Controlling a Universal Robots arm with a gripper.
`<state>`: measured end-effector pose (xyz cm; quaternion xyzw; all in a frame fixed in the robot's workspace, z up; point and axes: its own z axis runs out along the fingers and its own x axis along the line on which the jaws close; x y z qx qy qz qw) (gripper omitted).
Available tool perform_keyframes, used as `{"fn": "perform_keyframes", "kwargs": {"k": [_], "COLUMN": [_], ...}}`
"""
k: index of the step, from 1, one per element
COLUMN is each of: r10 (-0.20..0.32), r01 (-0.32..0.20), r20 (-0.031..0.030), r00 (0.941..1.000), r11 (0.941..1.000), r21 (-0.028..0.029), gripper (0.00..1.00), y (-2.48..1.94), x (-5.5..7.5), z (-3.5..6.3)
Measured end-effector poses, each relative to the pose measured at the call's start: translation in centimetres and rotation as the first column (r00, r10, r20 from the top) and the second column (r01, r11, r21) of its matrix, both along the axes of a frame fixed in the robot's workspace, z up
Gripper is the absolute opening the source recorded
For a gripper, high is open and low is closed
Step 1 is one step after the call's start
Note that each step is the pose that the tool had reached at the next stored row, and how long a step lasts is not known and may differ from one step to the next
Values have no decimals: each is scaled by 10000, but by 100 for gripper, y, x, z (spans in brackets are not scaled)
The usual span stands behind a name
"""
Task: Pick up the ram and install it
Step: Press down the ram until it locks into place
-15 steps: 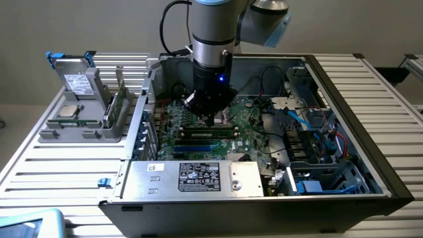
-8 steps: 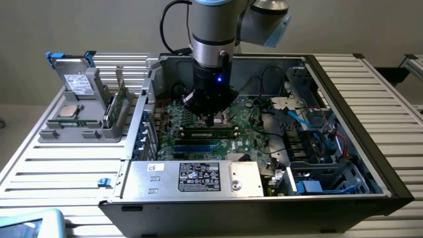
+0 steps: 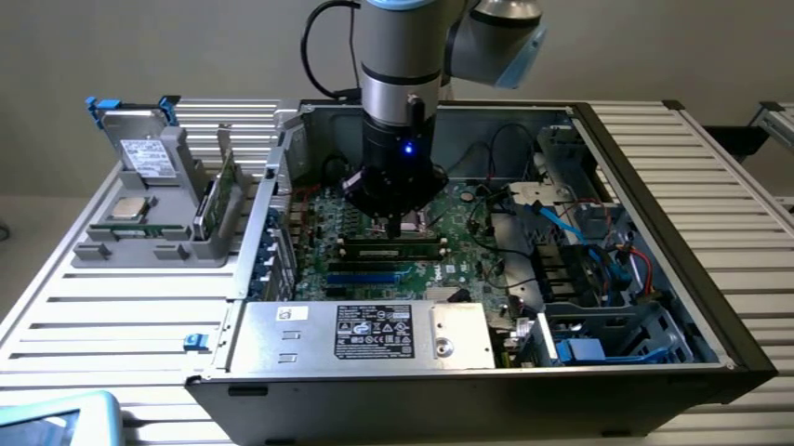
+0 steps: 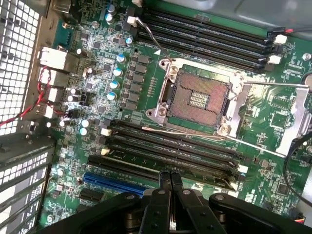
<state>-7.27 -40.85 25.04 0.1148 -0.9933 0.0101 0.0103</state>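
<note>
Ram [image 3: 392, 247] seated flat in a slot on the motherboard [image 3: 466, 218], inside the open PC case [image 3: 694, 279], just in front of the empty CPU socket [image 4: 197, 100]. In wrist view, ram [image 4: 161, 171] lying along the slot nearest the fingers, parallel to the empty black slots [image 4: 165, 144] beside it. Gripper [image 3: 399, 227] right above ram's middle, fingers [image 4: 165, 183] pressed together, nothing seen between them; tips at ram's top edge, contact hard to tell. Arm [image 3: 400, 65] coming straight down into the case. Blue slot [image 4: 114, 183] next to ram on the far side from the socket. PSU [image 3: 360, 333] along the case's near edge. Grey parts rack [image 3: 155, 209] on the table at the exterior view's left, w/ a silver CPU [image 3: 128, 208] and a green board [image 3: 218, 200] standing in it.
</note>
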Motion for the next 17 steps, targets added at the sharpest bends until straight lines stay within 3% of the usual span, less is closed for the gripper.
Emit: {"fn": "perform_keyframes", "kwargs": {"k": [4,10,12,14,17], "r10": [-426,-925,-1104,-1303,-1623], "r01": [426,926,1106,1305,1627], "r20": [16,45,57,68,112], "r00": [9991,9957,9939,9914,9867], "r11": [9990,9948,9925,9899,9851], "r21": [-101,-429,-514,-553,-554], "gripper": [11,11,11,11,11], "y": [0,0,0,0,0], "x": [0,0,0,0,-1], "z": [0,0,0,1,0]}}
